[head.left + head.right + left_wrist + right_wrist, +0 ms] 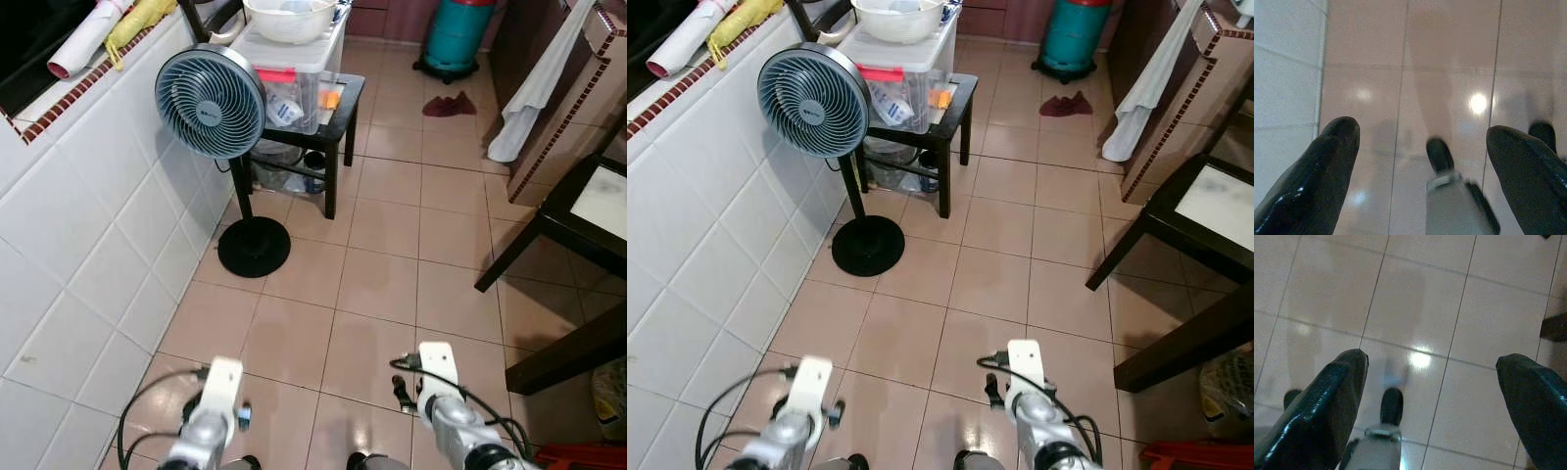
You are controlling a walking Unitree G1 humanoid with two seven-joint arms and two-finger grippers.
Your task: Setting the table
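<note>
You're looking down at a tiled floor (382,284) with a white tiled wall (88,255) along its left edge. A dark chair (549,220) with a pale seat pokes in at the floor's right edge; you see just 1 corner and its legs, and you can't tell if the table's set. No plates, cutlery or cups in reach.

At the floor's far left, by the wall, a small black side table (338,122) carries a clear plastic storage box (294,83) with a white bowl (291,18) on its lid. That bowl is the nearest thing to tableware here; whether it belongs to the task can't be told.

A standing fan (211,103) is just in front of the side table, its round base on the tiles. Far back there's a teal gas cylinder (457,34), a white cloth (534,93) hanging at right, and a red rag (449,105) on the floor.

Both arms hang low. Left gripper (1422,147): fingers wide apart, nothing between them. Right gripper (1432,382): same, spread and holding nothing.

Progress: can't be judged from here. Scene fits walking off to fetch items or returning after placing some.
</note>
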